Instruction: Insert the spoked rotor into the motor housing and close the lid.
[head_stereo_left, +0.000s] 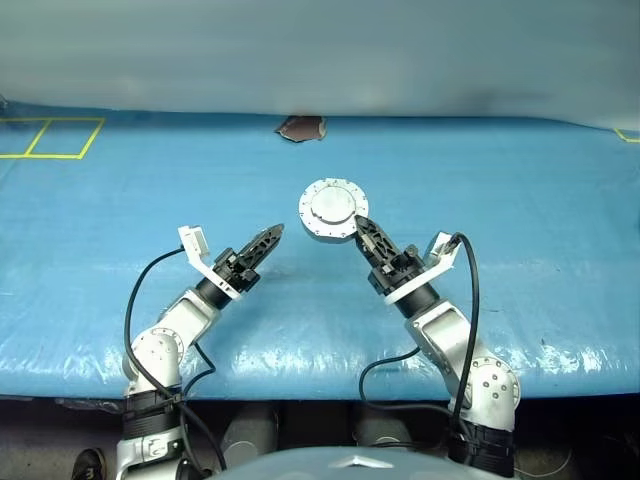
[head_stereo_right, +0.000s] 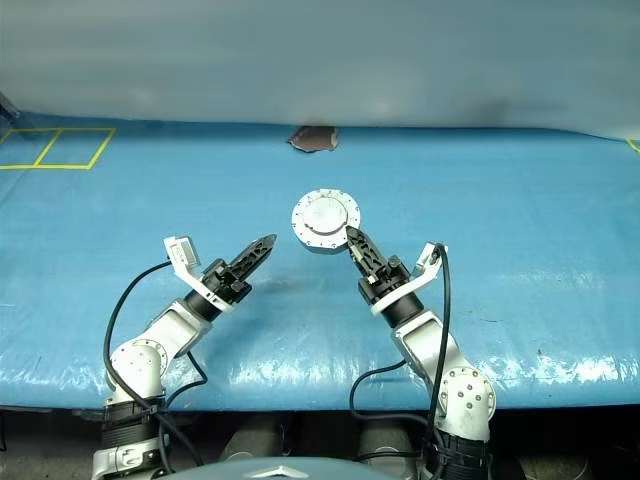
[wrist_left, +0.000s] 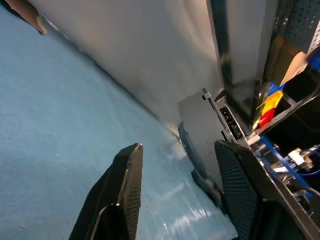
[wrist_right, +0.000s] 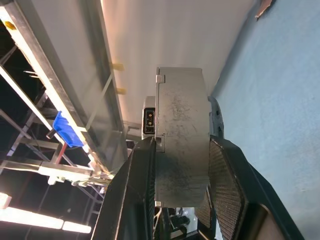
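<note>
The motor housing (head_stereo_left: 332, 210) was closed, its lid (head_stereo_left: 330, 205) seated flat on top with the plain silver-grey outer face showing; the spoked rotor could not be seen. The assembly was held up over the blue-covered table (head_stereo_left: 520, 200), gripped by its edge between the jaws of the right gripper (head_stereo_left: 362, 226). In the right wrist view the two black fingers (wrist_right: 137, 195) pressed against opposite flat faces of the housing (wrist_right: 181, 135), whose scuffed rim and a small side connector faced the camera.

The left gripper (head_stereo_left: 272, 235) stood apart from the housing, on its left side, pointing toward it with nothing between its jaws; in the left wrist view its fingers (wrist_left: 127, 180) were spread, and part of the housing (wrist_left: 202, 135) lay beyond them.

Beyond the housing, at the table's far edge, lay a small dark reddish-brown scrap (head_stereo_left: 300, 127). Yellow tape lines (head_stereo_left: 50, 137) marked the far left corner of the table.
</note>
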